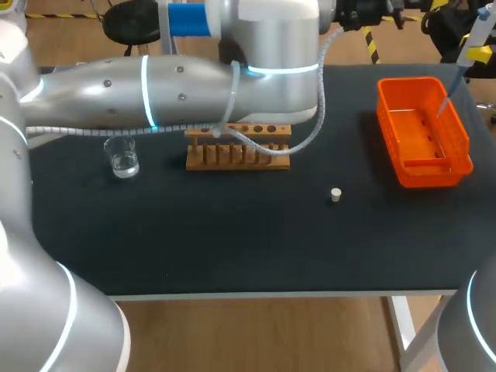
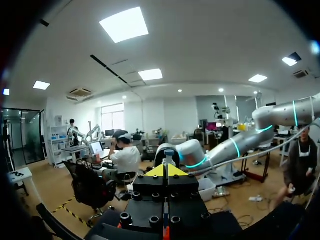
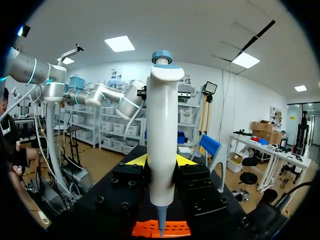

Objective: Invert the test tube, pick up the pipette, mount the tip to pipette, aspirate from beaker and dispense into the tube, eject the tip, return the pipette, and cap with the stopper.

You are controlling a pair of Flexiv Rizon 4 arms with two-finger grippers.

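Above the orange tip box (image 1: 460, 141) at the far right of the bench (image 1: 232, 240), the right gripper (image 3: 161, 161) holds the pipette (image 3: 161, 140) clamped upright between its yellow tips, with the nozzle pointing down into the box. This looks like the step after tip-mounting, with a tip already seated. The left gripper (image 2: 168, 170) is raised off the bench and facing out into the room, its fingers shut and apparently empty. It will need to press the pipette's plunger. The beaker (image 1: 122, 159) of liquid stands near the wooden rack (image 1: 236, 155), and the stopper (image 1: 335, 194) lies loose on the bench.
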